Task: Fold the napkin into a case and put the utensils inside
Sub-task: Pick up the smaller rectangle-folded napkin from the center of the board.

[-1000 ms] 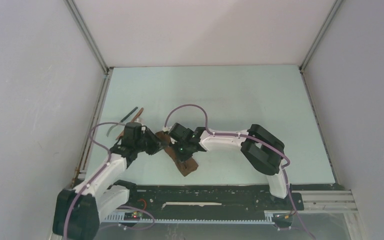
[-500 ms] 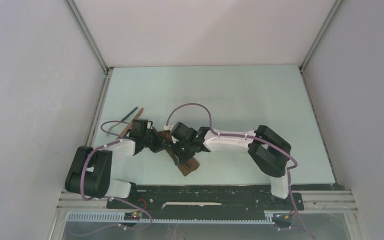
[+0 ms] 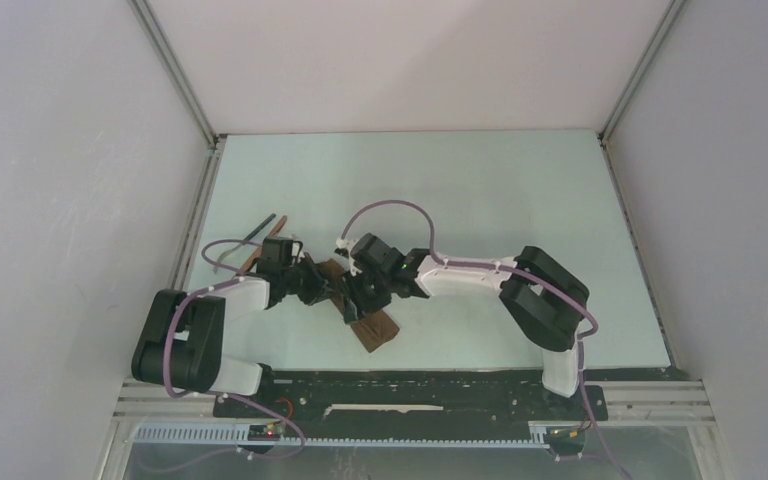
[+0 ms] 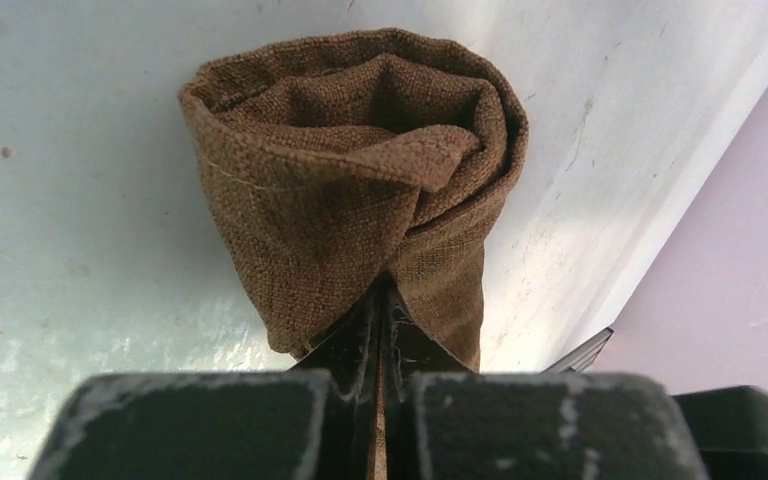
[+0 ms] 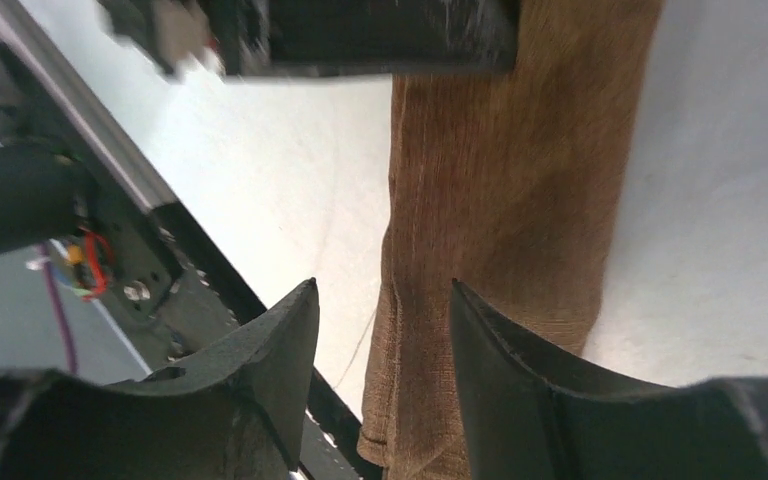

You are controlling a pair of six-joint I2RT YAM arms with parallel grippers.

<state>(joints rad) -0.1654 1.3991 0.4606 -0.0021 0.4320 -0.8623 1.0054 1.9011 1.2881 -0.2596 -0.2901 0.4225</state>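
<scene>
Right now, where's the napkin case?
Top view, left of centre: the case lies diagonally, its far end pinched in the left tool, the open right tool over it.

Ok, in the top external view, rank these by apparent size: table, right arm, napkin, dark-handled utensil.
1. table
2. right arm
3. napkin, partly covered, so only its visible part is judged
4. dark-handled utensil, clearly the slimmest and shortest

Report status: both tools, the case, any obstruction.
Left tool shut on case. Right tool open above it. Utensils outside, far left. No obstruction seen.
</scene>
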